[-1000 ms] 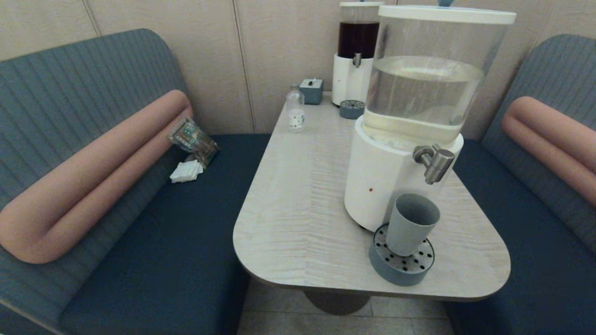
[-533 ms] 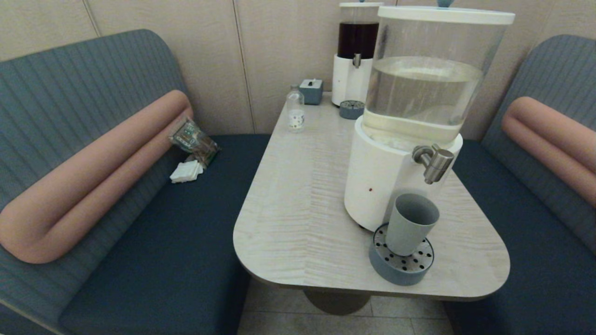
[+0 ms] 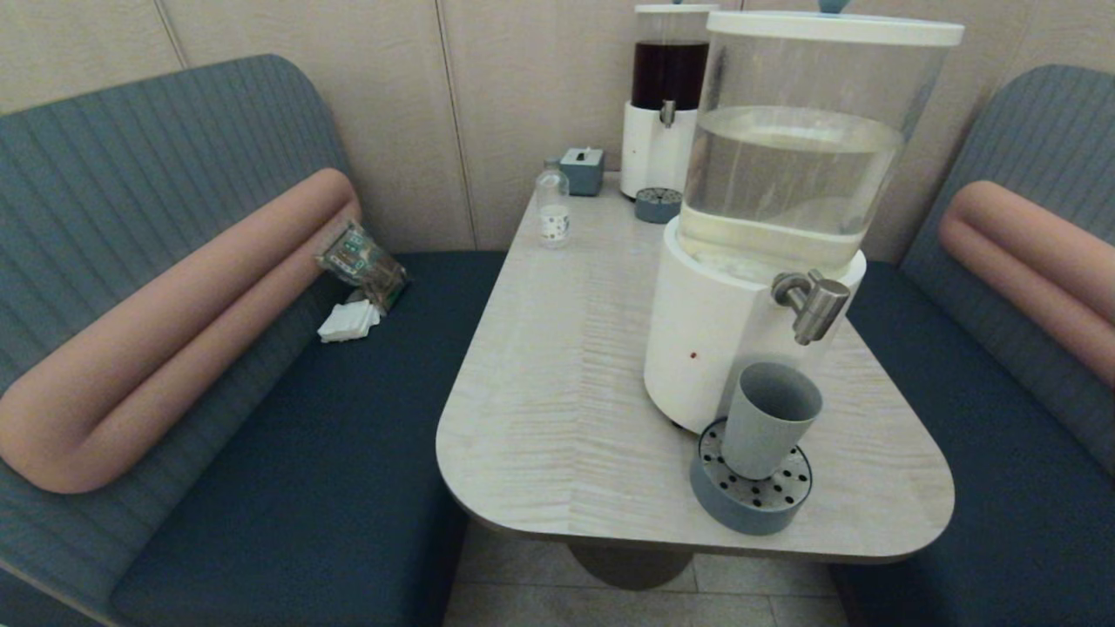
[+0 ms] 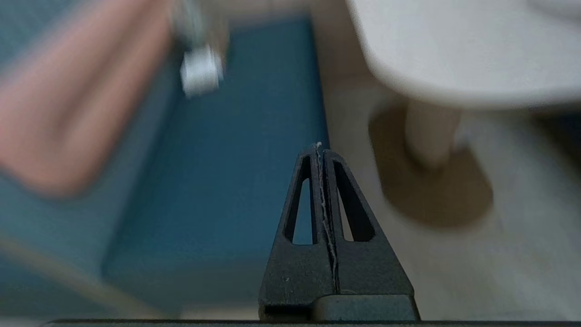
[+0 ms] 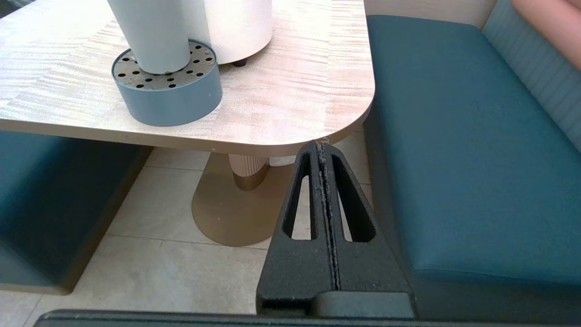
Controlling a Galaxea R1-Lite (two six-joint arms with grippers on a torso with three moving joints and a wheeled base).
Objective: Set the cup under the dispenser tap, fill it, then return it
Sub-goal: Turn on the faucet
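Right gripper (image 5: 323, 144) hangs below the table edge, fingers pressed together, holding nothing (left gripper (image 4: 319, 146) likewise); cup (image 3: 770, 420) sits on drip tray (image 3: 749, 501) beneath dispenser tap (image 3: 814, 305) — a closed approach could topple it.

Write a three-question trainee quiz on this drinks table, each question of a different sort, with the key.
1. True or false: the cup stands on the round drip tray.
2. Which drink fills the far dispenser: A clear, B dark, C none?
3. Fill in: the left hand and right hand both hang below the table with fingers ____.

Key: 1 true. 2 B. 3 shut, each holding nothing.
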